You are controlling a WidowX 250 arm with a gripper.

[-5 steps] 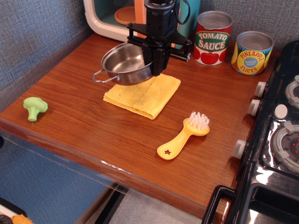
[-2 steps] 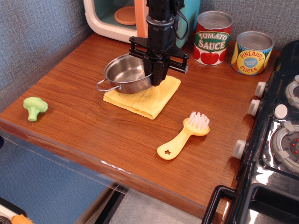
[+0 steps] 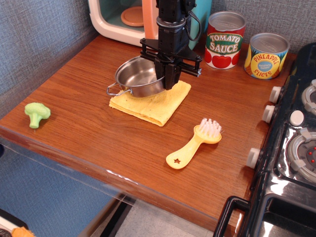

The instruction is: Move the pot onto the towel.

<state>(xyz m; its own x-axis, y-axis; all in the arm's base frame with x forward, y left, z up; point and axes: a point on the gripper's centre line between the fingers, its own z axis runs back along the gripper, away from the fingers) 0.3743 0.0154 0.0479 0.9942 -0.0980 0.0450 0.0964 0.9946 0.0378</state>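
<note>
The shiny steel pot [image 3: 138, 78] sits low over the back left part of the folded yellow towel [image 3: 152, 102], its wire loop handle [image 3: 114, 91] sticking out to the left. My black gripper [image 3: 168, 81] comes down from above and is shut on the pot's right rim. Whether the pot's base touches the towel cannot be told. The pot's right handle is hidden behind the gripper.
A yellow brush [image 3: 194, 143] lies in front right of the towel. A green broccoli toy [image 3: 36, 113] lies at the left edge. A tomato sauce can [image 3: 224, 39] and a pineapple can [image 3: 266, 55] stand at the back. A toy microwave [image 3: 126, 19] is behind, a stove [image 3: 291, 148] on the right.
The gripper has carried the pot down and slightly right, from tilted above the towel's back edge to still tilted and low over the towel.
</note>
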